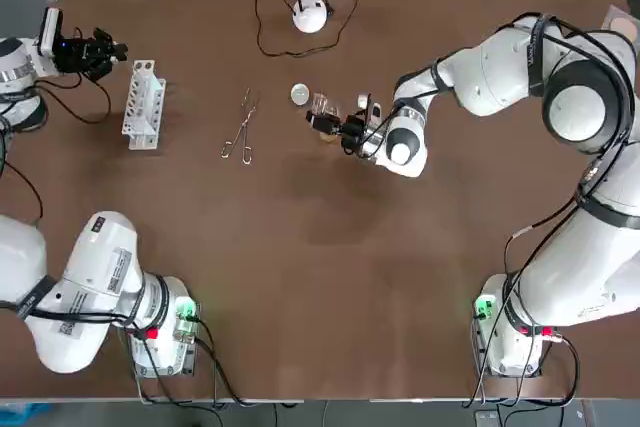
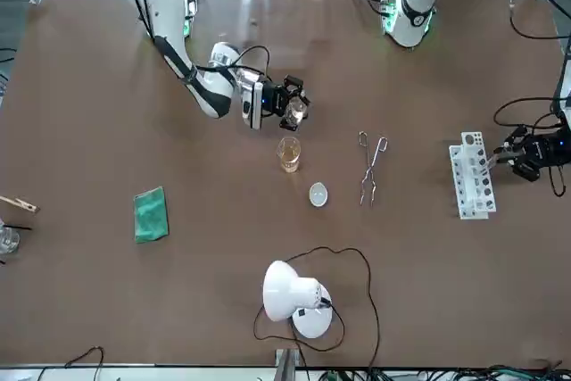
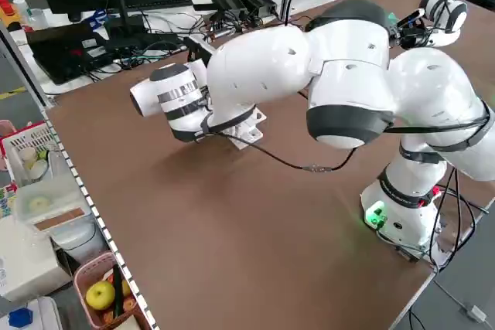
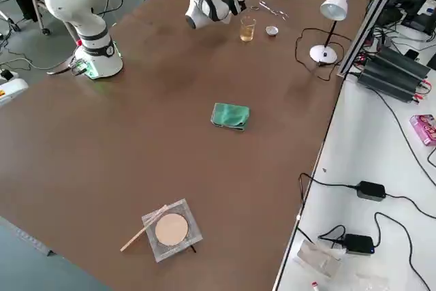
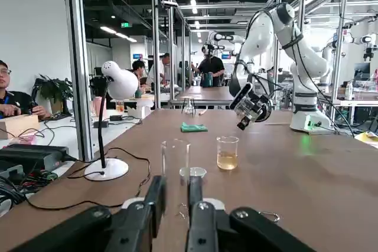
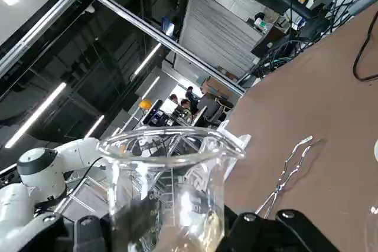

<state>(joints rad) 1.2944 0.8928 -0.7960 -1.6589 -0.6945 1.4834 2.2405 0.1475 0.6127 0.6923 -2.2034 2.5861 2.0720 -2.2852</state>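
Note:
My right gripper [image 1: 327, 121] hangs over the middle of the table, shut on a small clear beaker [image 2: 297, 111] that is tipped on its side. In the right wrist view the beaker [image 6: 171, 187] fills the space between the fingers. Just below it stands a second beaker with amber liquid [image 2: 288, 154]. A small round dish [image 1: 300, 94] lies beside that. At the far left edge my left gripper [image 1: 97, 49] is shut on a clear test tube [image 5: 175, 169], close to the end of a white tube rack [image 1: 142, 104].
Metal tongs [image 1: 240, 132] lie between the rack and the beakers. A white desk lamp [image 1: 310, 14] with a looped cable stands at the far edge. A green cloth [image 2: 150, 214] and a wire gauze with a round pad [image 4: 170, 230] lie toward the right side. People sit beyond the table.

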